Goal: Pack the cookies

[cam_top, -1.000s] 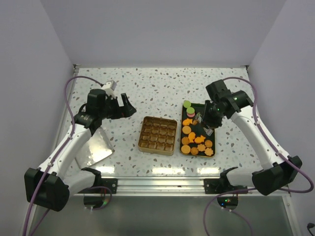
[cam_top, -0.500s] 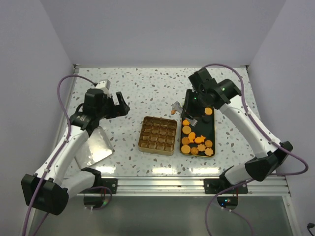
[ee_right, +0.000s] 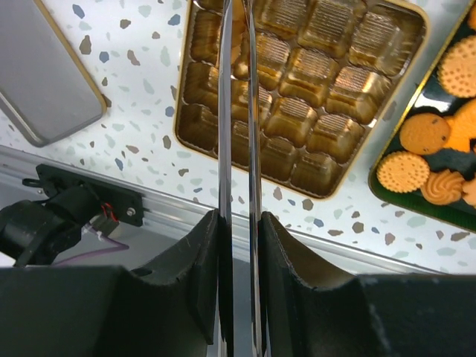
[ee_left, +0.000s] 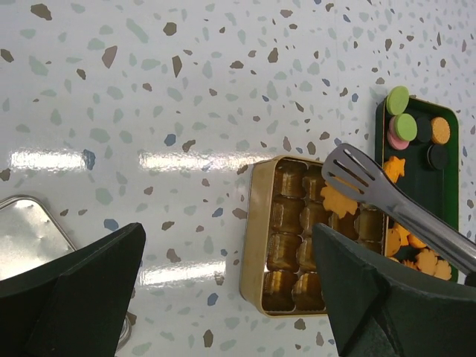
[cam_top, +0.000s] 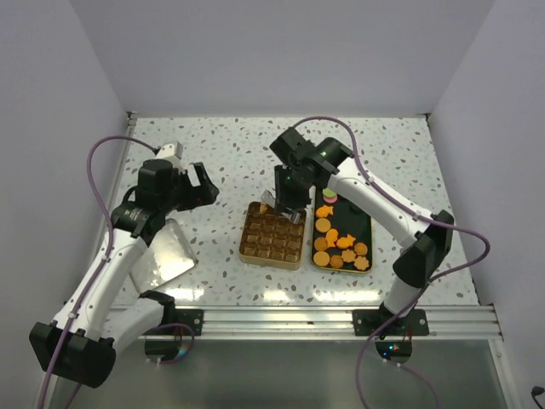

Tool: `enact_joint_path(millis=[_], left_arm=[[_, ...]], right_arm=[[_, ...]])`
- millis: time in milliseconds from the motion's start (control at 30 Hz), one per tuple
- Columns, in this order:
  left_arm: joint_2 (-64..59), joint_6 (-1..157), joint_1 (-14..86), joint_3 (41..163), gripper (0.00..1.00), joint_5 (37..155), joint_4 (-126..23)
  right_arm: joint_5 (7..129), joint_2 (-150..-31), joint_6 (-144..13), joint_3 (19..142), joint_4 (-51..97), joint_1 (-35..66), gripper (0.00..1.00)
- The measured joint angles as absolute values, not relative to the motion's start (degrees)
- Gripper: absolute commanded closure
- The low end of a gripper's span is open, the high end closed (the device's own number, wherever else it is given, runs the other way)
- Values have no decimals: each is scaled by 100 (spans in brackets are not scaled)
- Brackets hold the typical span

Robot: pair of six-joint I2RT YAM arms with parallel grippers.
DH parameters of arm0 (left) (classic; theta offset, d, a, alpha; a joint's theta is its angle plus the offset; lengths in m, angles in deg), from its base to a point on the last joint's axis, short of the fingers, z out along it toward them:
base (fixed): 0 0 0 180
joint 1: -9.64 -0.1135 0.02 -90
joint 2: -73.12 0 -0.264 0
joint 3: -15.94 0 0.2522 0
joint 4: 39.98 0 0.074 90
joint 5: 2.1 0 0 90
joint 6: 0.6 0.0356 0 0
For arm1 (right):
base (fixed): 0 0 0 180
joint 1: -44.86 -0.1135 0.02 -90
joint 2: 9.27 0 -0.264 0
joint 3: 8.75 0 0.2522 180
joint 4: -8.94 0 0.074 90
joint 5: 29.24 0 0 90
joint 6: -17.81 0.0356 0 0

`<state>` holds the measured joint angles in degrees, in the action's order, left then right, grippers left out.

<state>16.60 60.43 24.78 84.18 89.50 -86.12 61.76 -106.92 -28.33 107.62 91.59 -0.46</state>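
right gripper [ee_right: 239, 230] clamped on tongs [ee_left: 387, 197] | tongs closed, pinching one orange cookie [ee_left: 338, 201] over gold compartment tray [ee_left: 253, 230] (near its far edge) | left gripper [ee_left: 228, 245] spread wide, empty, above table [ee_left: 149, 89] | other cookies [cam_top: 341, 243] in dark tray [cam_top: 368, 223]

— What stands around you?
— Three bare walls, pale lilac-grey: the back wall [cam_top: 272, 51], the left wall [cam_top: 51, 128] and the right wall [cam_top: 502, 128]. They close in the tabletop [cam_top: 238, 145] on its far and side edges.
— And the tabletop itself?
— White and glossy, speckled with grey, brown and blue chips. Glare [cam_top: 285, 296] lies in bright streaks along its near edge, just behind a metal rail [cam_top: 281, 319]. Below that rail I see a dull grey-green surface [cam_top: 281, 375]; what it is I cannot tell.
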Motion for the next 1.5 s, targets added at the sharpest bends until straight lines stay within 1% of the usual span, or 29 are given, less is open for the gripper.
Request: enact_joint_path(millis=[167,567,667,967,1167,1267,1300,1500], left_arm=[[1879,6041,2478,8326,0,8931,-8654],[2004,6039,2478,8230,0,8909,-8776],[1999,6039,2478,8230,0,8909,-8776],[1958,6043,2478,8230,0,8911,-8772],[1910,6043,2478,8230,0,8913,-8769],[1868,6041,2478,8230,0,8913,-8767],[1859,6041,2478,8230,0,8913,-8767],[1842,6041,2478,8230,0,8913,-8761]], right_arm=[[6174,-11164,-2920,11092,9089,-164,85],[5883,-11684,-3183,11450,9093,-175,86],[5850,-11772,-3237,11516,9093,-175,84],[5745,-11809,-3325,11527,9102,-177,75],[5734,-11809,-3342,11527,9102,-210,73],[5737,-11809,-3344,11527,9102,-236,68],[5737,-11809,-3347,11527,9100,-239,64],[5734,-11809,-3364,11527,9097,-250,62]])
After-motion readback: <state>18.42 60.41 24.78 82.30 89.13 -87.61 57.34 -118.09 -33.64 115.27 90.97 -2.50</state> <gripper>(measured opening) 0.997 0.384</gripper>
